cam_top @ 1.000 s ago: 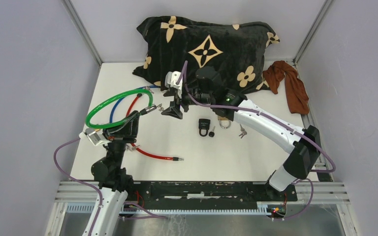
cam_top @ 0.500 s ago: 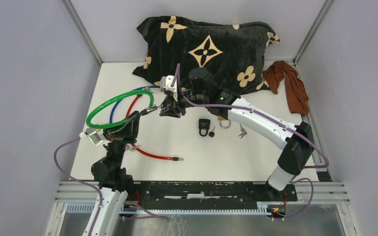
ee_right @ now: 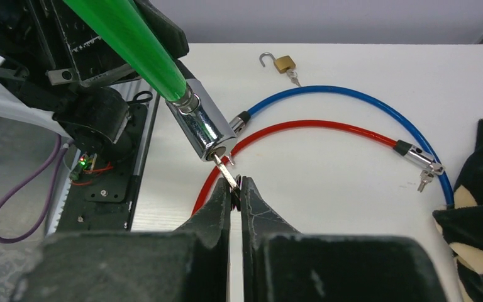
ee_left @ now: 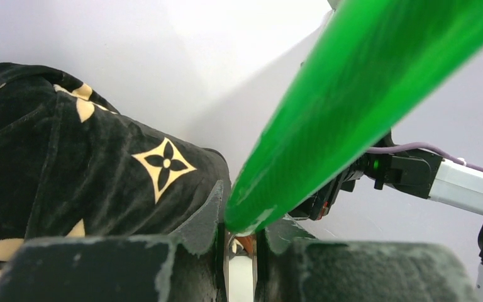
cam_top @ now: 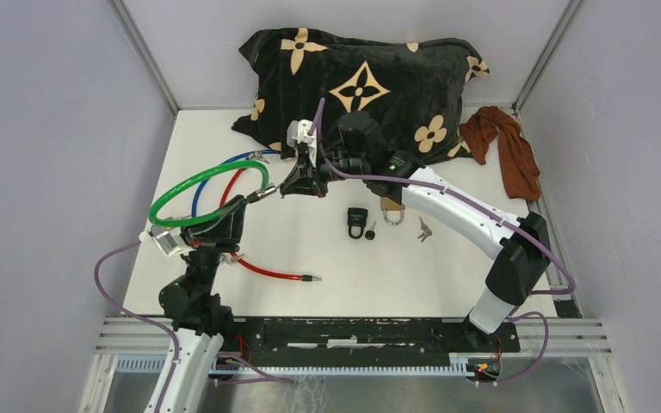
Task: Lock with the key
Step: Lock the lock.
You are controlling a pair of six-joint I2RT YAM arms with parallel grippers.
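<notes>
In the top view a green cable lock (cam_top: pixel 209 175) is held up off the table by my left gripper (cam_top: pixel 239 200), shut on the cable close to its chrome lock cylinder (cam_top: pixel 262 194). The left wrist view shows the green cable (ee_left: pixel 352 94) clamped between the left gripper (ee_left: pixel 240 229) fingers. A small key (ee_right: pixel 225 171) sticks out of the chrome cylinder (ee_right: pixel 204 129) at the end of the green cable (ee_right: pixel 132 38). My right gripper (ee_right: pixel 236 185) is shut on the key's head; from above the right gripper (cam_top: pixel 288 188) sits just right of the cylinder.
A blue cable lock (ee_right: pixel 352 100) and a red cable lock (ee_right: pixel 302 126) lie on the table. A black padlock (cam_top: pixel 358 222), a brass padlock (cam_top: pixel 392 209) and loose keys (cam_top: pixel 423 230) lie mid-table. A black patterned pillow (cam_top: pixel 361 77) and brown cloth (cam_top: pixel 508 146) are at the back.
My right gripper closed on the key in the green lock's cylinder. The left arm and green cable stayed put.
</notes>
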